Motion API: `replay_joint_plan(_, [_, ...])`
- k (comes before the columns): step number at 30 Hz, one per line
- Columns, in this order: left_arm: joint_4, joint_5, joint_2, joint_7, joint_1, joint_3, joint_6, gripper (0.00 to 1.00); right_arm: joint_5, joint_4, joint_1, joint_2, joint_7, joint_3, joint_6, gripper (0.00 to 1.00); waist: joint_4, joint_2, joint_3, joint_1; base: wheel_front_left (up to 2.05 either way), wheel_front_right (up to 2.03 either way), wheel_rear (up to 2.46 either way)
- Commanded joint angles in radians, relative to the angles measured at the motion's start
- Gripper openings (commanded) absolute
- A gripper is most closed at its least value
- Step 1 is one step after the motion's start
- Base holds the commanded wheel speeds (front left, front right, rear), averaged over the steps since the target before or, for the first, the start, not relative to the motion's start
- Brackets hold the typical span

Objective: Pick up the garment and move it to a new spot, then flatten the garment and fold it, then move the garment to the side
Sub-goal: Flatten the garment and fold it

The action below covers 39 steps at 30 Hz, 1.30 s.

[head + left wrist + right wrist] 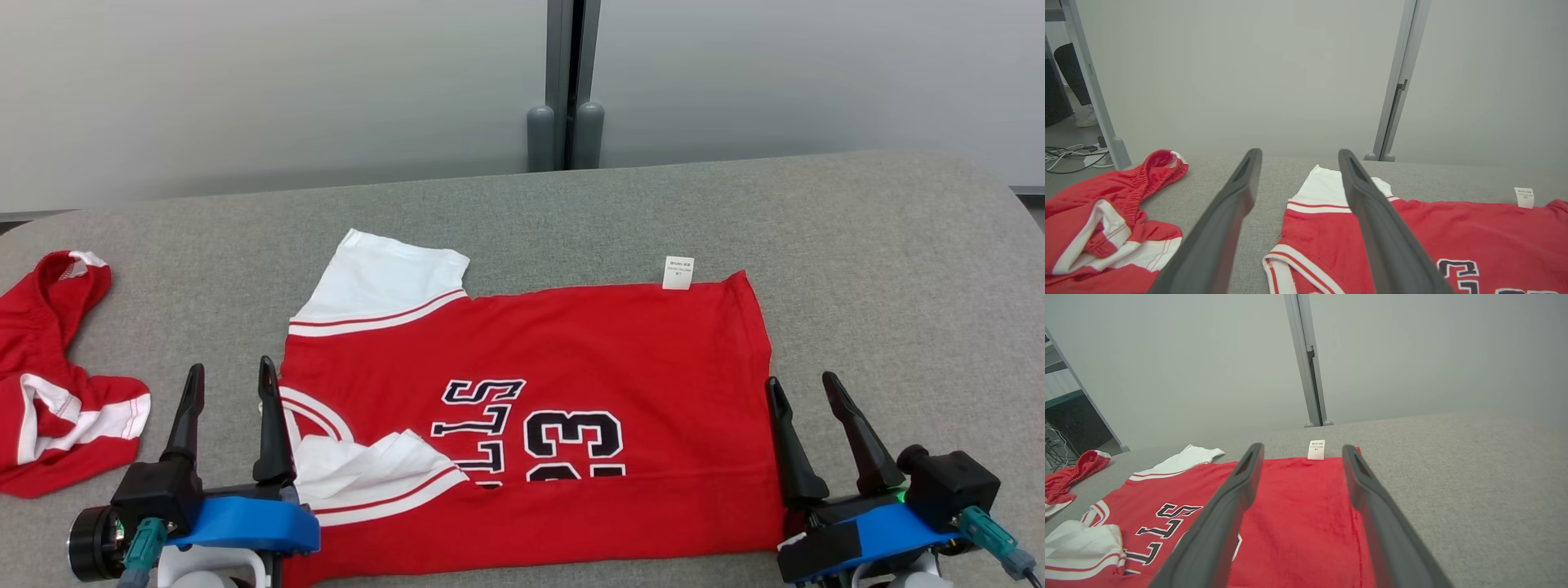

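Note:
The garment (571, 359) is a red jersey with white sleeves and dark lettering, spread sideways on the grey table (857, 245); its neck faces left, its hem right. The near white sleeve is folded over the body. A white tag (678, 273) sticks out at the far edge. My left gripper (231, 376) stands open at the neck end, its right finger at the jersey's edge. My right gripper (802, 386) is open beside the hem. The jersey (1474, 232) and left gripper (1298, 157) show from the left wrist; the jersey (1298, 514) and right gripper (1302, 451) from the right wrist.
A second red and white garment (49, 384) lies crumpled at the table's left edge, also seen as a heap (1106, 220) from the left wrist. A grey partition with a post (571, 82) stands behind the table. Bare cloth surface extends far and right.

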Motion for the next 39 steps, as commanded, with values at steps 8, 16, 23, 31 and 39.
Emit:
replay_joint_plan(8, [0.014,0.0,-0.001,-0.003,-0.029,0.01,-0.004,1.0,0.002,0.025,-0.026,-0.019,-0.003,-0.011,0.001,1.0,-0.003,-0.0001,0.011,0.0001,0.0,0.0,0.0])
replay_joint_plan(16, [0.076,0.02,0.036,-0.003,-0.188,0.022,-0.031,1.0,0.005,0.107,-0.169,-0.083,0.001,0.0,0.001,1.0,-0.011,-0.0001,0.062,0.0001,0.0,0.0,0.0])
replay_joint_plan(23, [0.223,0.016,0.089,-0.003,-0.4,-0.009,-0.052,1.0,0.014,0.192,-0.345,-0.129,0.035,0.03,0.001,1.0,-0.036,-0.0001,0.149,0.0001,0.0,0.0,0.0])
replay_joint_plan(31, [0.43,0.002,0.148,0.007,-0.626,-0.059,-0.064,1.0,0.044,0.286,-0.489,-0.148,0.095,0.084,0.001,1.0,-0.065,-0.0001,0.236,0.0001,0.0,0.0,0.0])
replay_joint_plan(39, [0.627,-0.032,0.191,0.082,-0.804,-0.166,-0.065,1.0,0.069,0.357,-0.604,-0.154,0.112,0.136,0.001,1.0,-0.082,-0.0001,0.319,0.0001,0.0,0.0,0.0])
